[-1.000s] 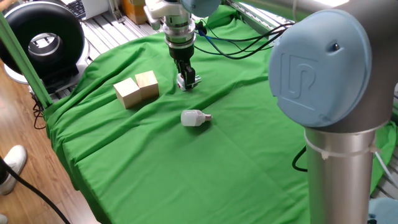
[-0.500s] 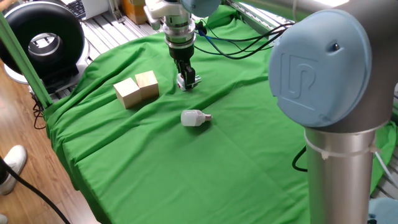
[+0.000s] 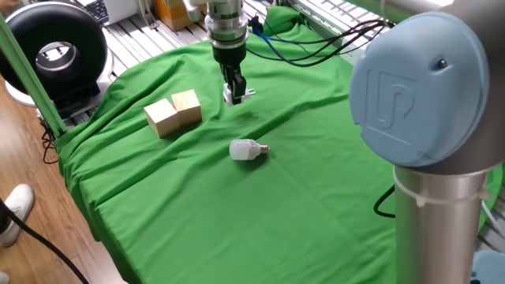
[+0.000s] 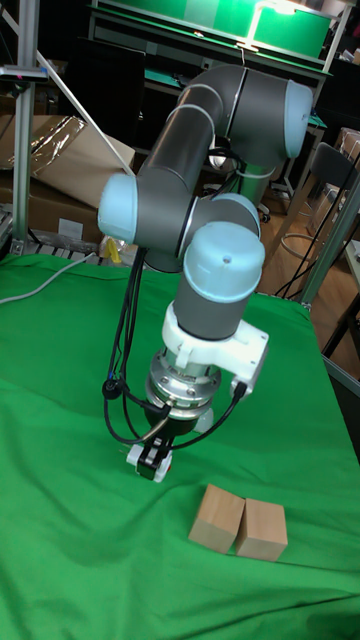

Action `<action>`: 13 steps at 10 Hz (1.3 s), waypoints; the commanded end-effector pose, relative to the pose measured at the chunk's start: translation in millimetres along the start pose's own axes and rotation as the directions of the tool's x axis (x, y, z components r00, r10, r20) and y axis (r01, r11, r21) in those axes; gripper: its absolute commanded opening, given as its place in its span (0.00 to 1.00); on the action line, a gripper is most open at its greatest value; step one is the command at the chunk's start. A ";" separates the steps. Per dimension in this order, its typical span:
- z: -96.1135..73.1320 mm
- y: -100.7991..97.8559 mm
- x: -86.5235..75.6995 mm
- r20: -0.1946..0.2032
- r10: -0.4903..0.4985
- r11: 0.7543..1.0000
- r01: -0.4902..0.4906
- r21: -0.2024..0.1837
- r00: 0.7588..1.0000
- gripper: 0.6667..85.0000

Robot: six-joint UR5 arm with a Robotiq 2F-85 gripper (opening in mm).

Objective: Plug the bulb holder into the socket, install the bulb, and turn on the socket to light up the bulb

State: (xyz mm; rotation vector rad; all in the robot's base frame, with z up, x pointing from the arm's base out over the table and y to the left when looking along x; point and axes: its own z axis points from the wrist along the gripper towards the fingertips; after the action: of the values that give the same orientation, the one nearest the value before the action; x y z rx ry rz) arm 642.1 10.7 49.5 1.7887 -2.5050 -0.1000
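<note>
Fixed view: the gripper (image 3: 235, 92) hangs above the green cloth (image 3: 237, 213), fingers clamped on the bulb holder (image 3: 237, 96), which is lifted clear. The bulb (image 3: 246, 149) lies on its side nearby, well apart from two wooden blocks (image 3: 173, 112).

Tall fixed view: the gripper (image 4: 155, 458) pinches the bulb holder (image 4: 148, 462) above the cloth, with the wooden blocks (image 4: 238, 524) close by.

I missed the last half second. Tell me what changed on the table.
The gripper has risen off the green cloth, lifting the small white bulb holder clamped between its fingers; the arm's near joint shifted slightly right. The bulb and the two wooden blocks stayed put.
</note>
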 end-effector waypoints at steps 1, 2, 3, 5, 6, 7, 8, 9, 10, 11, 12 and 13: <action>-10.5 0.1 8.4 0.018 -0.094 0.995 0.093 0.022 0.995 0.00; -4.9 -1.8 12.3 0.028 -0.097 0.995 0.096 0.039 0.995 0.00; -3.1 4.3 12.0 0.034 -0.089 0.996 0.088 0.015 0.995 0.00; -3.1 12.4 13.0 0.032 -0.033 0.999 0.033 -0.018 0.999 0.00; -3.2 6.4 10.9 0.040 0.003 1.000 -0.003 0.004 0.999 0.00; -3.2 -0.6 13.9 0.028 0.012 0.999 -0.012 0.031 1.000 0.00; -3.6 -11.0 19.6 0.006 -0.003 0.997 0.003 0.071 1.000 0.00; -5.1 -15.2 31.2 -0.011 -0.046 0.995 0.047 0.091 0.999 0.00; -4.0 -14.5 52.6 -0.016 -0.080 0.992 0.081 0.092 0.997 0.00; 0.3 -12.5 75.4 -0.006 -0.120 0.989 0.120 0.083 0.993 0.00; 4.5 -8.4 94.8 0.012 -0.151 0.986 0.150 0.071 0.988 0.00; 7.7 -3.9 117.1 0.021 -0.167 0.984 0.165 0.066 0.986 0.00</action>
State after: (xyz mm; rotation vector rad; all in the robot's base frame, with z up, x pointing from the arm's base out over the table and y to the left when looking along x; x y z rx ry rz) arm 625.7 -63.3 47.1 1.9605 -2.4320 -0.0241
